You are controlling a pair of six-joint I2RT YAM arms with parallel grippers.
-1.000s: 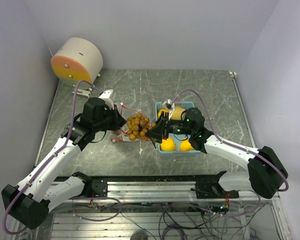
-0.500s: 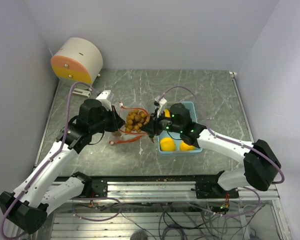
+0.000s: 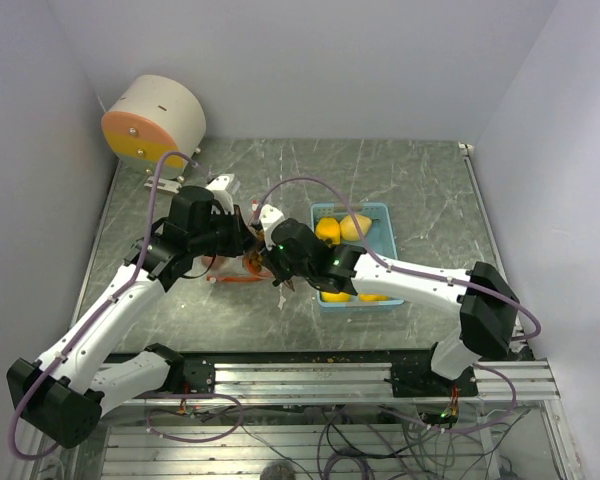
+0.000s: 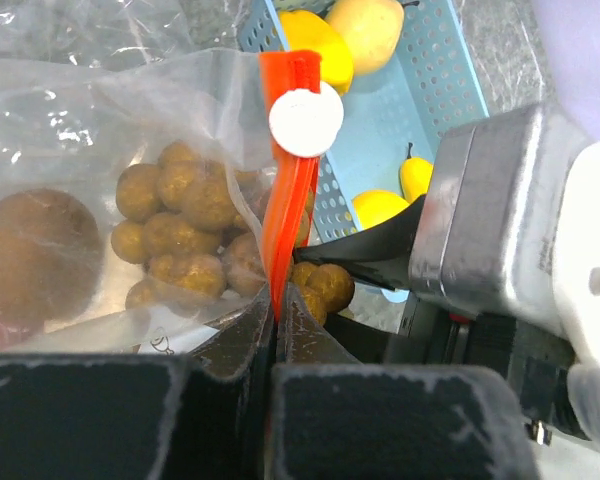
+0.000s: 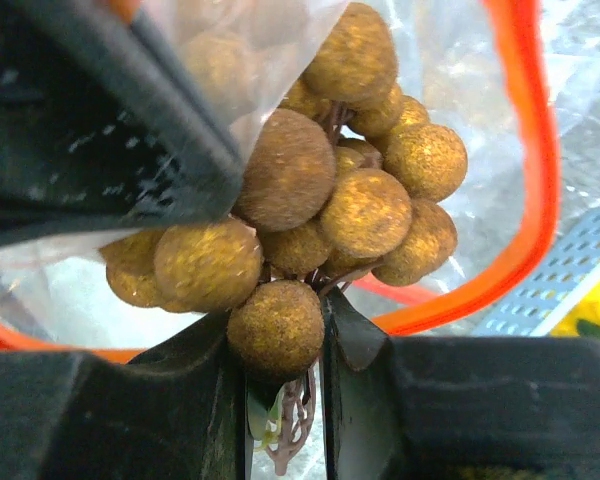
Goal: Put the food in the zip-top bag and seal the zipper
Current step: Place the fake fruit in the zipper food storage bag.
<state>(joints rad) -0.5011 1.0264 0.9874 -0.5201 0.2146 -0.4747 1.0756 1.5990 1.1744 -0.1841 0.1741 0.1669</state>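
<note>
The right gripper (image 5: 277,335) is closed on the lowest ball and on the stem of a cluster of small brown rough balls (image 5: 340,200), so it carries the whole bunch. Around this cluster, from about 1 o'clock down to 7 o'clock in the right wrist view, runs the orange zipper rim (image 5: 536,190) of the clear plastic zip-top bag (image 4: 70,110). The bunch hangs in the mouth of the bag. It looks partly through the opening, and it is not released.

The left gripper (image 4: 276,305) is shut tight on one lip of the orange zipper rim, below the white round tab (image 4: 306,118), and in this way it holds the mouth up.

Inside the bag, at 9 o'clock from the cluster in the left wrist view, a brown round lump (image 4: 25,250) lies behind the plastic. A dark red spot at the lower left corner may be the apple, but too little of it shows to be sure.

In the top view the light blue perforated plastic tray (image 3: 382,208) stands at 3 o'clock from the bag, just beside it. The yellow and orange round fruits (image 3: 327,230) are still in it; the left wrist view shows four.

The task seems about half done. What is left: to let the cluster go inside, to bring over the fruits, and to close the zipper, which is open now.
</note>
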